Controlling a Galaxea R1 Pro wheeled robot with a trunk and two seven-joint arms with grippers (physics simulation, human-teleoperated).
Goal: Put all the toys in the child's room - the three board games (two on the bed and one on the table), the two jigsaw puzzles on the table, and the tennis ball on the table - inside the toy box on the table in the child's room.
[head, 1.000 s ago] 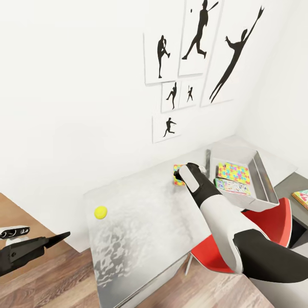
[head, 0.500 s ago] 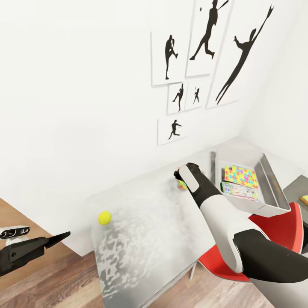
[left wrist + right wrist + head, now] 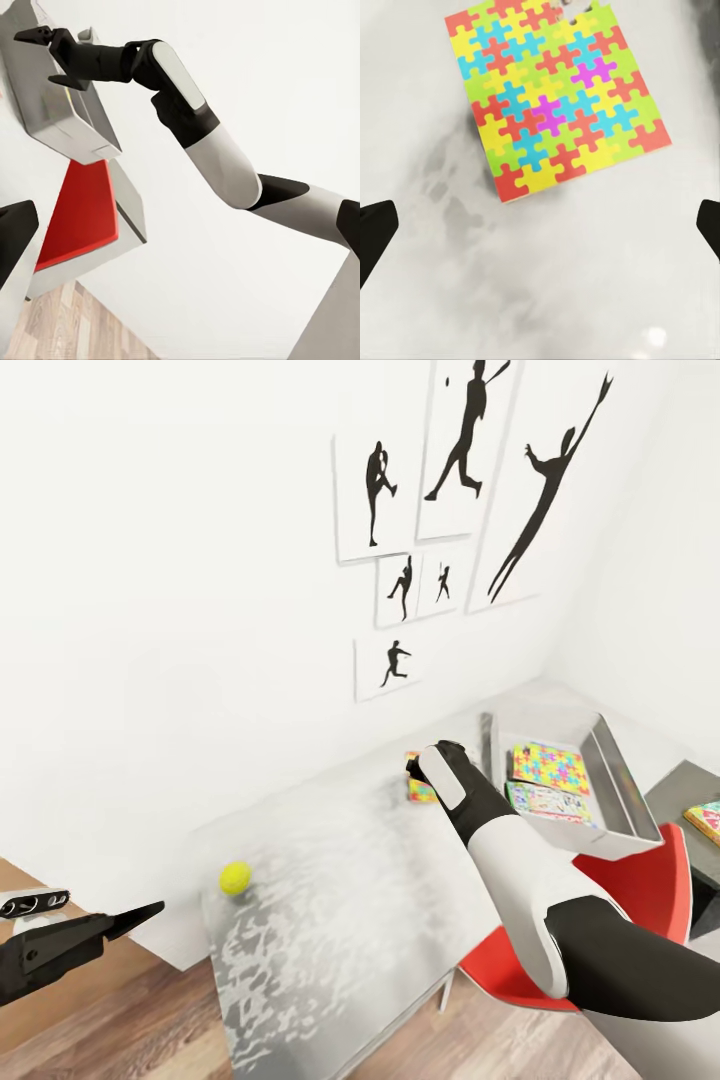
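Jigsaw puzzle (image 3: pixel 556 94) flat on table (image 3: pixel 330 900), beneath spread right end effector (image 3: pixel 540 232).

We recorded these colours. Table (image 3: pixel 330 920): pale grey-white with mottled sheen. Tennis ball (image 3: pixel 236 877): plain yellow-green. Toy box (image 3: pixel 622 785): light grey, containing a jigsaw puzzle (image 3: pixel 546 766) of yellow, blue, pink, green and orange pieces, with a pale, multicoloured board game (image 3: pixel 548 801) at its 6 o'clock. Second jigsaw puzzle (image 3: pixel 556 94): red, yellow, cyan, lime and magenta pieces. Chair (image 3: pixel 600 920): red. Posters (image 3: pixel 470 490): black silhouettes on white. Floor (image 3: pixel 130 1030): brown wood planks.
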